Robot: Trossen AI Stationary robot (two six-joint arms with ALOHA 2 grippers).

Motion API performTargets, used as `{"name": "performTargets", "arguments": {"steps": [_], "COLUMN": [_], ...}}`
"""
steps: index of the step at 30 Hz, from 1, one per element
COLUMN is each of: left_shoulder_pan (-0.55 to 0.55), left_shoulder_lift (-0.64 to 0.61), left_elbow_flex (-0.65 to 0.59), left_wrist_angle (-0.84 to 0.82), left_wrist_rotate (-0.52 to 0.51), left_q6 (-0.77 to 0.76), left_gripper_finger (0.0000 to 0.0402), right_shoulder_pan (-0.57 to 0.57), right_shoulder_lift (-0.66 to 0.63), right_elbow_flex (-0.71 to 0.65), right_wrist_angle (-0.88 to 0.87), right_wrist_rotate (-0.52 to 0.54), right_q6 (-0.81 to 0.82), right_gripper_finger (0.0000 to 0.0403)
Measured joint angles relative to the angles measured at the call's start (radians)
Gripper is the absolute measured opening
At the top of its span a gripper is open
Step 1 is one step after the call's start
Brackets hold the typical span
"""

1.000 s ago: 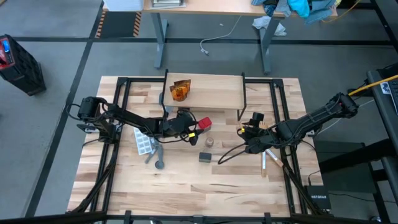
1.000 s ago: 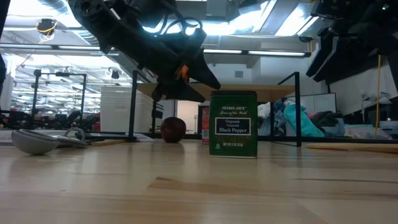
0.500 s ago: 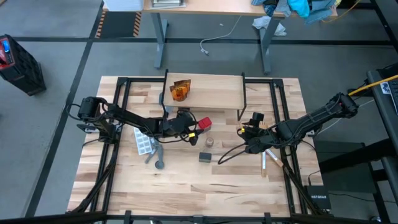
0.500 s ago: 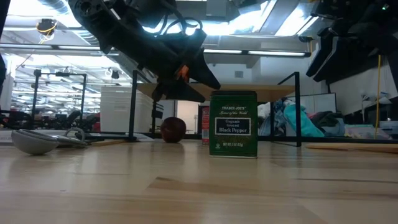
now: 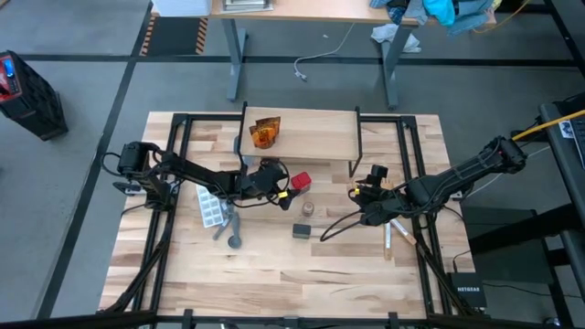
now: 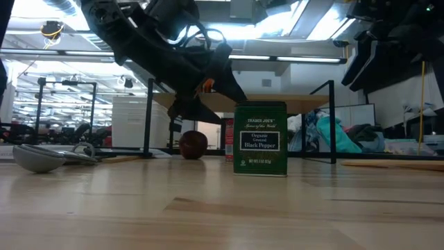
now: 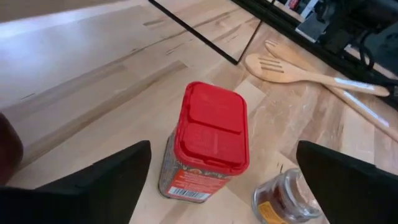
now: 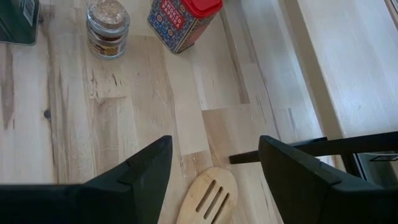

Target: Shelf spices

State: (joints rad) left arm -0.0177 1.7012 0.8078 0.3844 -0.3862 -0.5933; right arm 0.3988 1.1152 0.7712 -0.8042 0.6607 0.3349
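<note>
Overhead, the left pincer [image 5: 285, 185] is hanging just beside the red-lidded rectangular spice box [image 5: 301, 181], which is standing near the middle of the butcher-block surface [image 5: 274, 274], in front of the narrow light-wood shelf on thin black legs [image 5: 315, 137]. One shiny orange crinkly packet [image 5: 266, 132] is already lying on that shelf. The dark grey tin box [image 5: 303, 230] and the tiny round glass jar [image 5: 308, 209] are sitting on the surface close by. The right pincer [image 5: 367, 196] is waiting toward the right edge, by the pale wooden fork-like utensil [image 5: 388, 236].

At table height, the dark pepper tin [image 6: 260, 139] is standing upright, rigid and flat-sided; the left arm is passing above and behind it.

Past the left wrist, the fingers [image 7: 93, 180] are standing spread wide either side of the red box [image 7: 208, 143], not touching it. The box is looking stiff and light, with a smooth plastic lid that may be slippery; I would judge the flat printed sides below the lid the better hold. The jar [image 7: 283, 199] is looking small, hard and breakable.

Past the right wrist, that pincer's fingers [image 8: 143, 180] are likewise spread, holding nothing.
</note>
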Motion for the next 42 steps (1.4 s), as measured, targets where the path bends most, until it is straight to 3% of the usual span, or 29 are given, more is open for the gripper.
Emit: {"name": "performTargets", "arguments": {"steps": [6, 12, 23, 31, 42], "left_shoulder_pan": [-0.001, -0.021, -0.023, -0.023, -0.006], "left_shoulder_lift": [0.0, 0.047, 0.145, 0.204, 0.208], "left_elbow_flex": [0.0, 0.0, 0.009, 0.041, 0.042], "left_wrist_angle": [-0.009, 0.023, 0.188, 0.192, 0.205], "left_wrist_rotate": [-0.006, -0.108, -0.112, -0.112, -0.113], "left_q6": [0.015, -0.054, -0.008, 0.017, -0.09], "left_gripper_finger": [0.0382, 0.0381, 0.0381, 0.0381, 0.0377], "right_shoulder_pan": [0.0, 0.0, 0.0, 0.0, 0.0], "right_shoulder_lift": [0.0, 0.0, 0.0, 0.0, 0.0], "right_elbow_flex": [0.0, 0.0, 0.0, 0.0, 0.0], "right_wrist_angle": [0.002, 0.002, 0.002, 0.003, 0.003], "right_wrist_rotate": [0.0, 0.0, 0.0, 0.0, 0.0], "right_q6": [0.0, 0.0, 0.0, 0.0, 0.0], "right_gripper_finger": [0.0246, 0.0246, 0.0246, 0.0246, 0.0246]}}
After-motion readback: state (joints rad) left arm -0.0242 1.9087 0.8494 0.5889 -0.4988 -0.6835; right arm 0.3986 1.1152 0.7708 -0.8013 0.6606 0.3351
